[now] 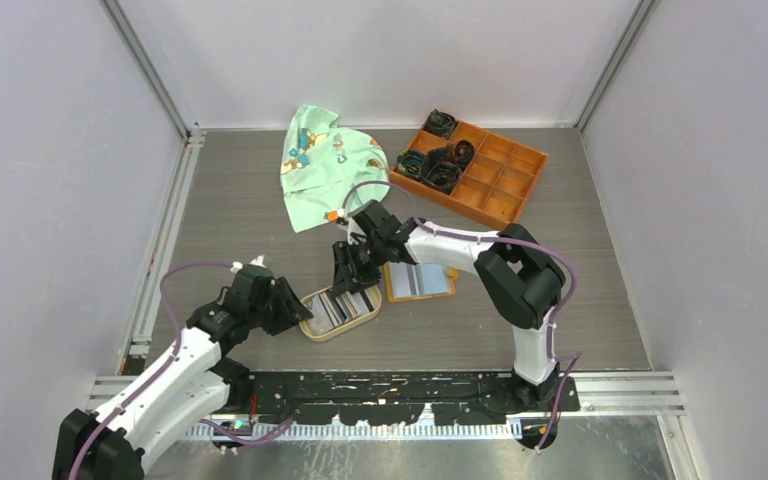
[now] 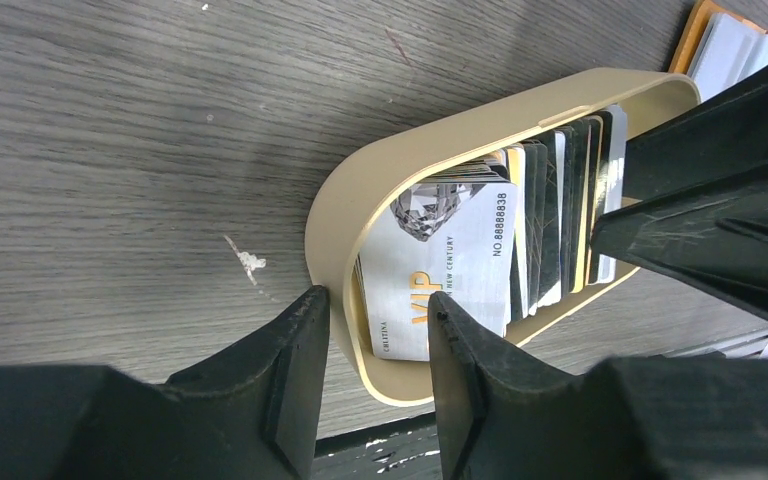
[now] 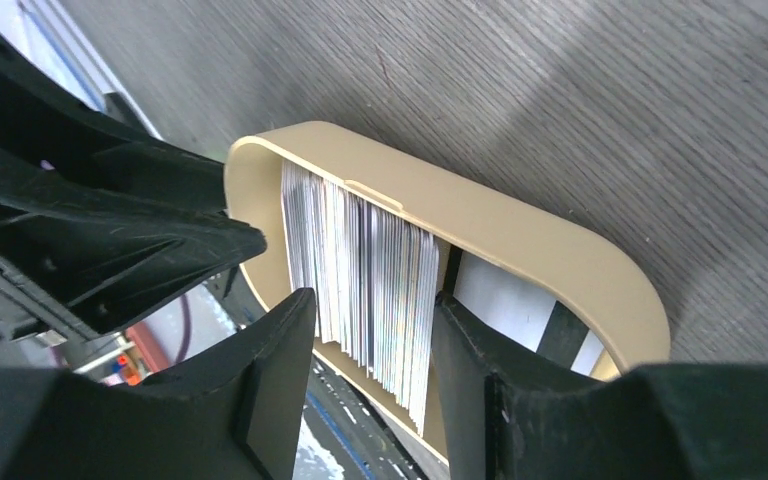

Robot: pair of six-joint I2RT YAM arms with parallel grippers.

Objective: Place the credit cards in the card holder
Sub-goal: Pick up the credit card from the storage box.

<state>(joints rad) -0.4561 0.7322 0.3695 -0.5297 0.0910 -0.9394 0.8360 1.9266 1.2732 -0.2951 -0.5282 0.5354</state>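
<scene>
The credit cards stand on edge in a tan oval dish. The orange card holder lies open just right of the dish, with its pale slots up. My left gripper is open at the dish's left end. In the left wrist view it straddles the dish rim, with one finger outside the wall and one over a white VIP card. My right gripper is open over the dish. In the right wrist view it straddles the card stack.
An orange compartmented tray holding dark coiled items stands at the back right. A pale green printed cloth lies at the back centre. The black rail runs along the near table edge. The holder's corner shows in the left wrist view.
</scene>
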